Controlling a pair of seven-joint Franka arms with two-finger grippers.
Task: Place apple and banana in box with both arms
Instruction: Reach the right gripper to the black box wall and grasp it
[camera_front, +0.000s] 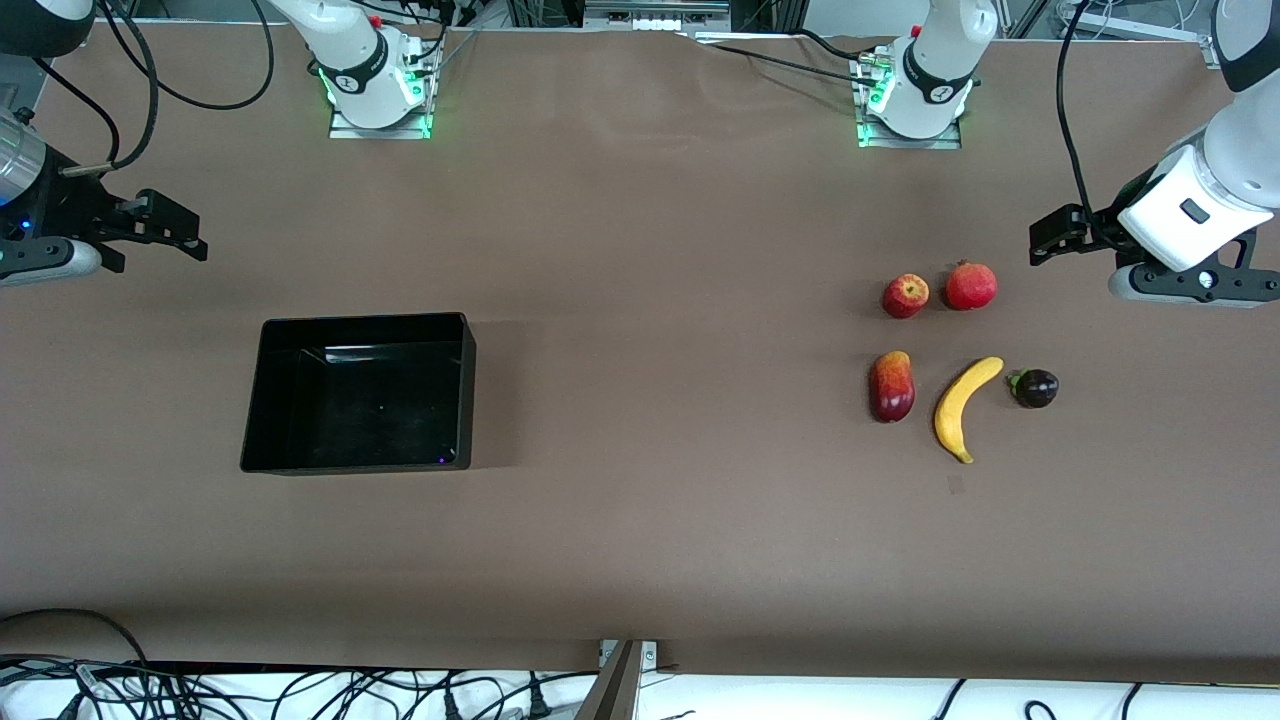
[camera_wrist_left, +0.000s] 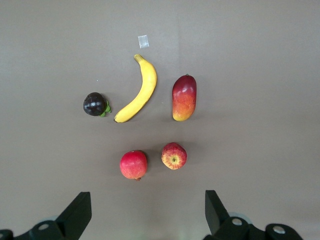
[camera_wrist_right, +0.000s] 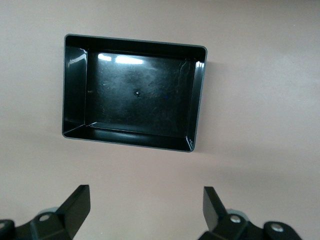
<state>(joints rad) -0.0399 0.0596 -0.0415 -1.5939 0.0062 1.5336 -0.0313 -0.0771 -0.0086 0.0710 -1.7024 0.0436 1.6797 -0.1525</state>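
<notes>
Front view: banana (camera_front: 963, 405) apart from box (camera_front: 262, 400).

A brown counter (camera_front: 640, 250) carries the black box (camera_front: 266, 400) toward the right arm's end; apple (camera_front: 905, 296), pomegranate (camera_front: 971, 286), mango (camera_front: 892, 386), banana (camera_front: 962, 407) and mangosteen (camera_front: 1035, 388) cluster toward the left arm's end.

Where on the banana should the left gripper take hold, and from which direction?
Probably from straight above, at the banana's thick middle, fingers across its narrow width. It lies flat and curved, and the mango-like fruit and dark purple fruit flank it with gaps. The left gripper is open.
</notes>
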